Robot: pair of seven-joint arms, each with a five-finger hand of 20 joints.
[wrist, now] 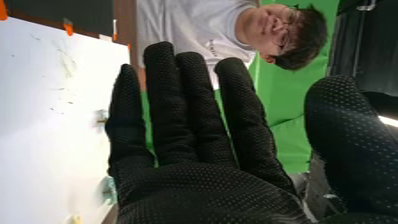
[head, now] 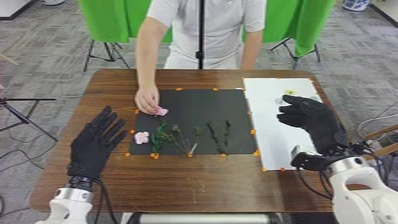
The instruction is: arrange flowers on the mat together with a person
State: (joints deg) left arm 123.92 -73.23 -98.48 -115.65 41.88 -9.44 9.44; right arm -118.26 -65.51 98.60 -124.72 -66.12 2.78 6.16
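Gloved in black, the right robot hand (head: pixel 311 116) is nearest, released, with its fingers extended and the thumb apart from them, holding nothing. It sits over the right part of the desk (head: pixel 213 192), above the white sheet (head: pixel 274 132), toward the desk's right edge. A small yellow item (head: pixel 290 92) lies on the sheet beyond that hand, toward the desk's far edge; it is too small to tell what it is.

Across the desk, a person's hand (head: pixel 147 100) reaches over the far edge and pinches a pink flower (head: pixel 161 111) at the left part of the dark mat (head: pixel 202 102). Another pink flower (head: pixel 141 137) lies by the mat's left edge, nearer the desk's near edge. Just beside it is a leafy green sprig (head: pixel 159 141), then a spread of thin branching stems (head: pixel 183 142) around the middle of the mat's near half. Two slender green stems (head: pixel 218 135) lie farther right, side by side.

Over the left part of the desk, near its left edge, is the left robot hand (head: pixel 91 145), also released, fingers straight and slightly spread, pointing toward the far edge. Orange tabs (head: pixel 252 132) line the mat's edges.
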